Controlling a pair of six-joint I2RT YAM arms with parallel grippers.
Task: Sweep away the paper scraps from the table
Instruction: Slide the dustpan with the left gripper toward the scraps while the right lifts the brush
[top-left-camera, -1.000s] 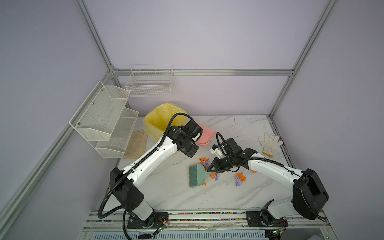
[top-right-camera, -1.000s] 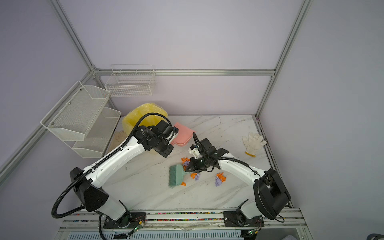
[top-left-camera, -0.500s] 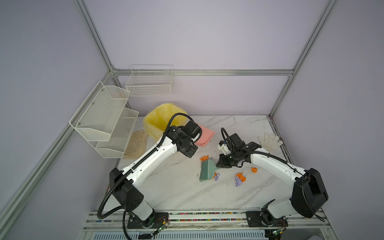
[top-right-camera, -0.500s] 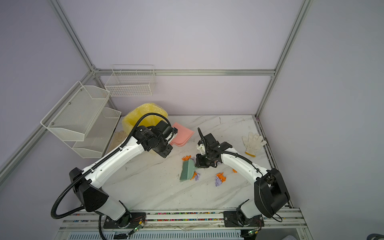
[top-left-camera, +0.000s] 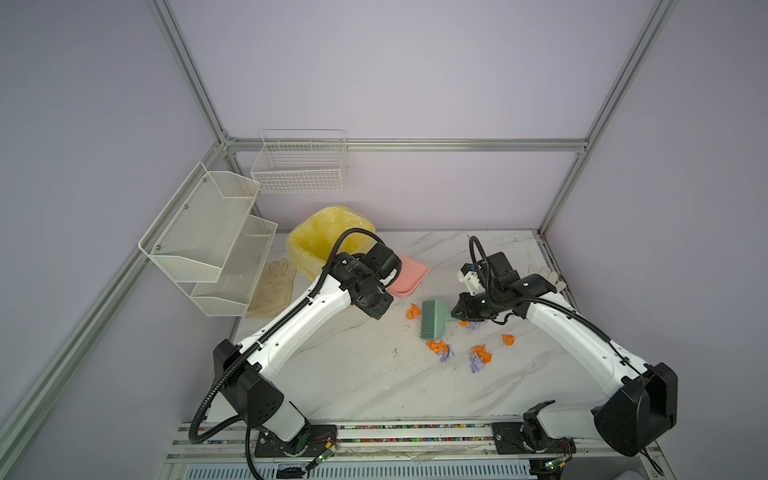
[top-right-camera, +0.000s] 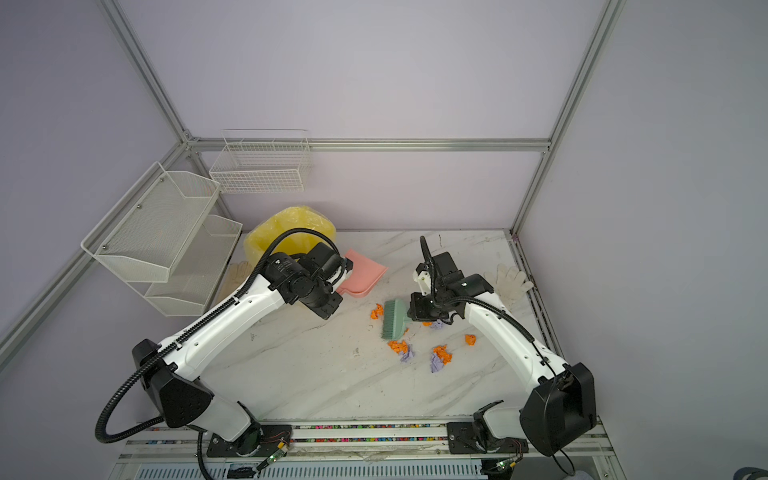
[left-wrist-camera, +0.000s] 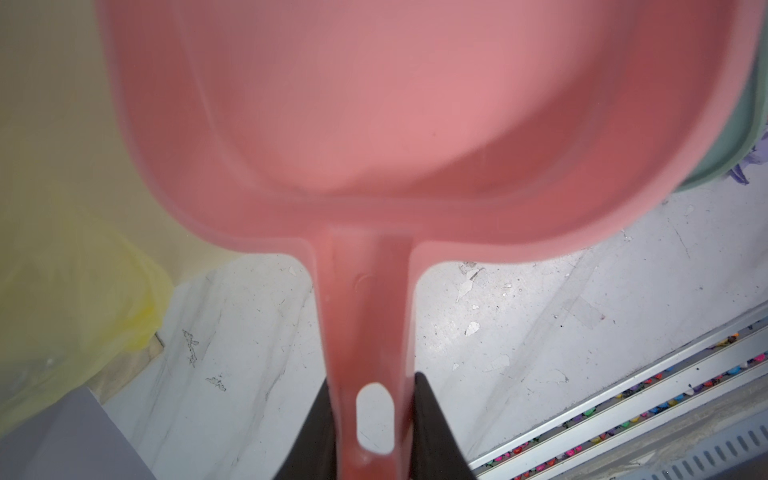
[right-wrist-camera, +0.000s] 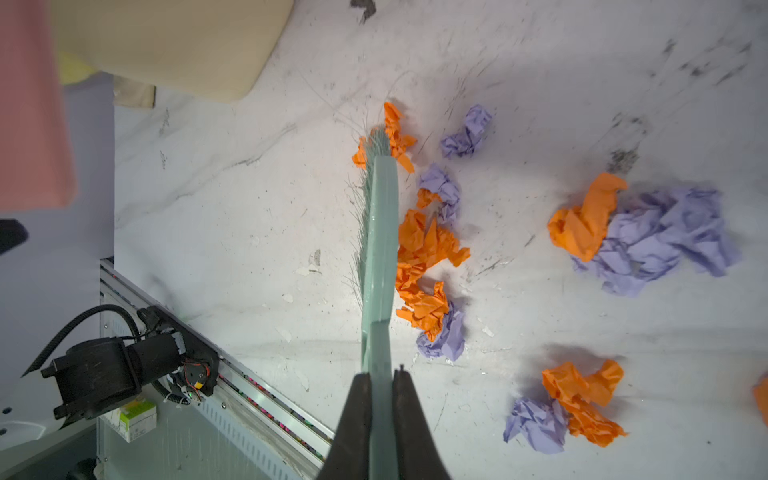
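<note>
At the left, two mesh shelves (top-left-camera: 208, 245) hang on the frame. Just beside them a bin (top-left-camera: 320, 237) lined with a yellow bag stands at the back of the counter (top-left-camera: 353, 374). The left gripper (left-wrist-camera: 372, 380) is clamped on the handle of the pink dustpan (top-left-camera: 409, 278), which sits between bin and scraps. The paper scraps (right-wrist-camera: 428, 249), orange and purple, all lie on the counter outside the dustpan. Most are right of the green brush (top-left-camera: 434, 320), one orange wad left of it. The right gripper (right-wrist-camera: 381, 376) is clenched on the brush handle.
</note>
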